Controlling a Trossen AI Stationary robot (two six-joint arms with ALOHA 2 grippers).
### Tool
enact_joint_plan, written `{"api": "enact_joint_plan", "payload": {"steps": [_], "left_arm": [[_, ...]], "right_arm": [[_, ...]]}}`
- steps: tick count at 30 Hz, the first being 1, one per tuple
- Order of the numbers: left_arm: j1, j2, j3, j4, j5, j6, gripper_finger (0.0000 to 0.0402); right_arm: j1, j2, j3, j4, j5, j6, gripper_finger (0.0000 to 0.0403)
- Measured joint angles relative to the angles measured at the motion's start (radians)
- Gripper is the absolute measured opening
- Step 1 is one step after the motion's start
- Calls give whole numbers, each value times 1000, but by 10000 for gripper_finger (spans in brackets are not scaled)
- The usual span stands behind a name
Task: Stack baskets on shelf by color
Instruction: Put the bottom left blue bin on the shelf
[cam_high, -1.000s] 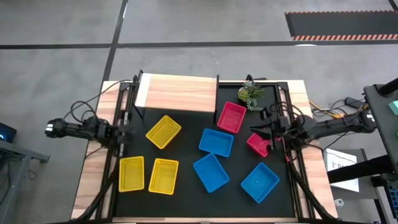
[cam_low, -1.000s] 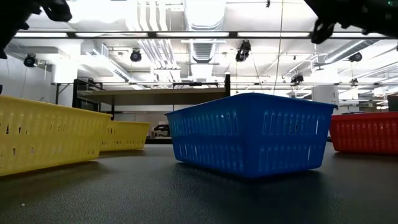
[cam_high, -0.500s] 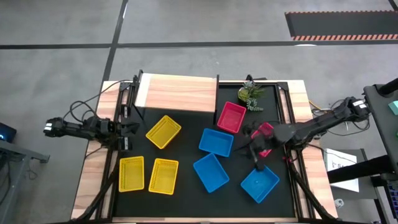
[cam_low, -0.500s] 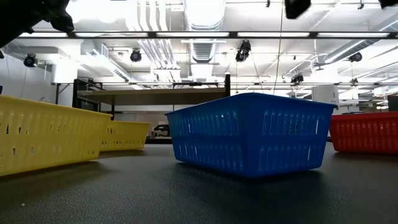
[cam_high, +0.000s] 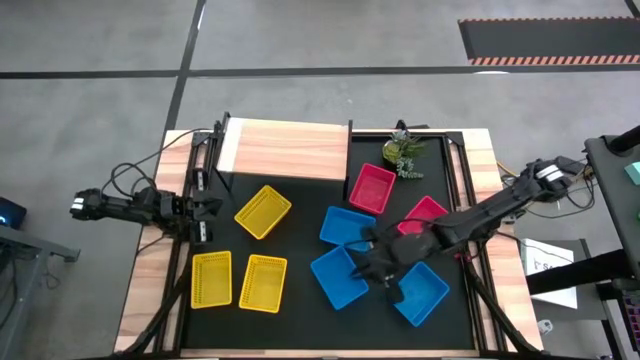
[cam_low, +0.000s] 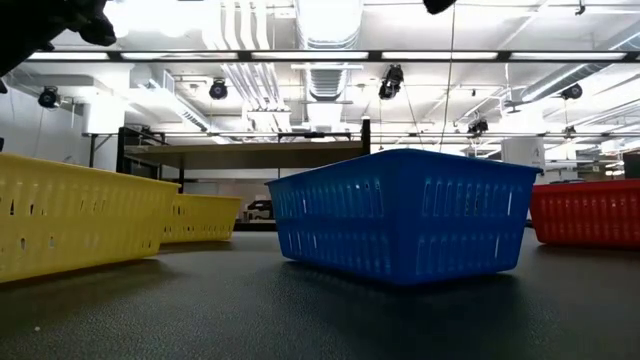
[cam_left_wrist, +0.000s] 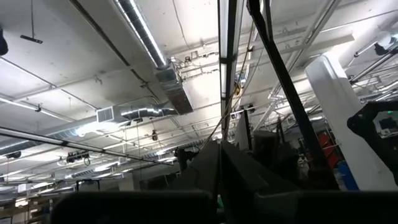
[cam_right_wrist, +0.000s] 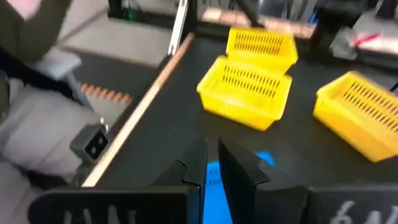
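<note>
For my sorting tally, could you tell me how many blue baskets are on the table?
3: one mid-table, one below it, one lower right, partly covered by the right arm.

The floor is grey with dark lines. A striped mat lies far off. Long ceiling lights shine among silver pipes.

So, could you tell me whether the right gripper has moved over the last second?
Yes. The right gripper swung left, from near the red basket to between the blue baskets.
</note>
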Motion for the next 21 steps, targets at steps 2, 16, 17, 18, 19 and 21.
{"api": "enact_joint_plan", "payload": {"steps": [2,16,17,18,19,21], "left_arm": [[0,2,0,2,0,0,0],[0,22,-2,0,129,-7,0],[0,22,-2,0,148,-7,0],[0,22,-2,0,159,-7,0],[0,21,-2,1,163,-7,0],[0,21,-2,1,163,-7,0]], "right_arm": [[3,49,53,-83,-1,18,33],[11,288,387,-484,-139,178,36],[10,303,404,-514,-141,179,40],[11,319,420,-544,-141,176,46],[11,335,436,-573,-142,175,54],[15,364,467,-624,-141,179,78]]}}
